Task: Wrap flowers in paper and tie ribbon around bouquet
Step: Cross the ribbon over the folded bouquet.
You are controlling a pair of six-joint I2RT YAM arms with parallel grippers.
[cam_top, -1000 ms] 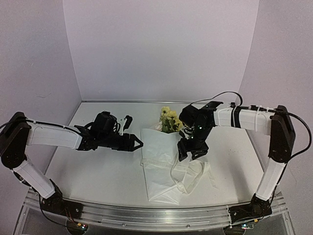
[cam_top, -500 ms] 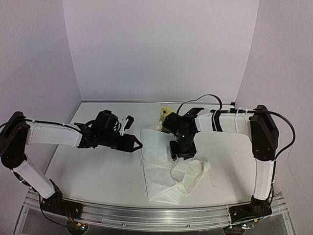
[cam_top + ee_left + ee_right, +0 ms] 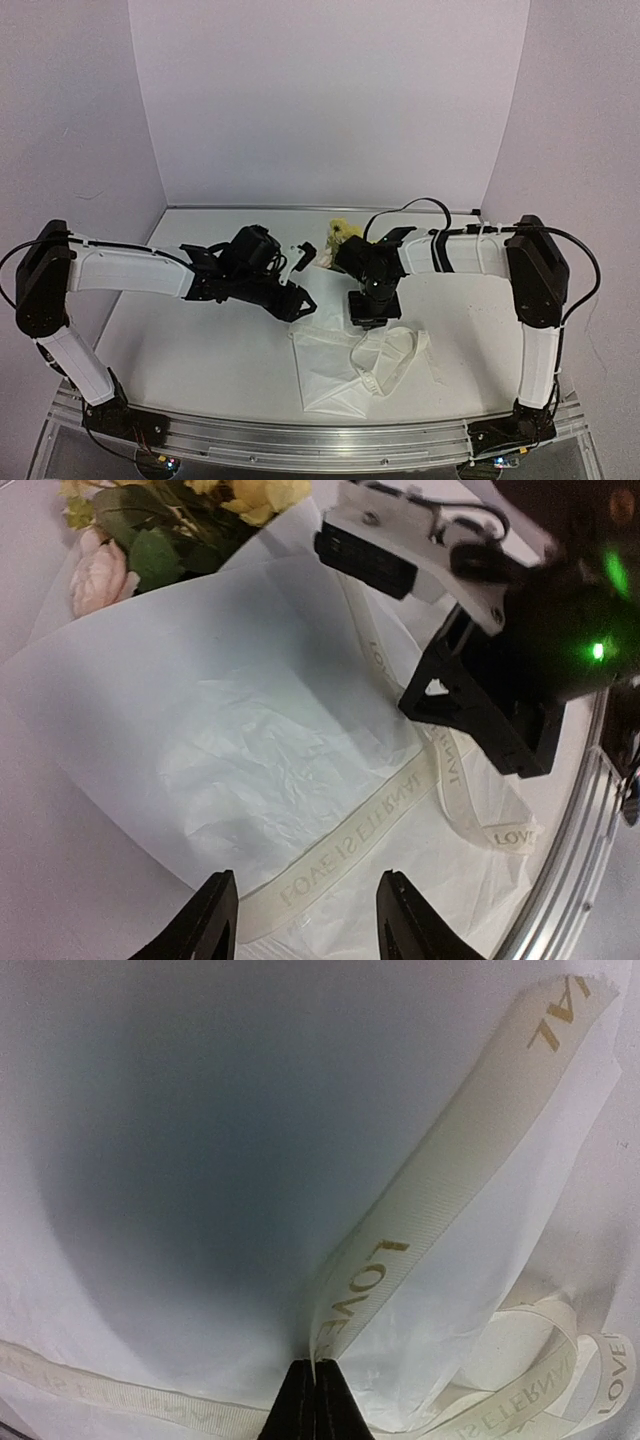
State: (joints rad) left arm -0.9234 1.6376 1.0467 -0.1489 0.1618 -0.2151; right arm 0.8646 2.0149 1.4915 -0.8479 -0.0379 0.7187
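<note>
The paper [image 3: 328,372] lies wrapped round the flowers [image 3: 341,232], whose yellow blossoms and green leaves [image 3: 190,510] stick out at its far end. The cream ribbon [image 3: 392,360], printed with gold letters, loops over the paper's near right part. My right gripper [image 3: 372,312] points down on the paper, shut on a strip of the ribbon [image 3: 450,1160] that rises from its tips [image 3: 316,1405]. At the paper's left edge my left gripper [image 3: 302,300] hovers open. A stretch of ribbon [image 3: 345,860] lies beneath its fingers [image 3: 215,920], untouched.
The white tabletop [image 3: 200,350] is walled by pale lilac panels at the back and sides. A metal rail [image 3: 300,440] runs along the near edge. The black right gripper body [image 3: 500,670] hangs close in front of my left gripper.
My left arm has reached right to the paper's left edge, its jaws narrowing a little. My right gripper has shifted left over the paper and shut on the ribbon.
</note>
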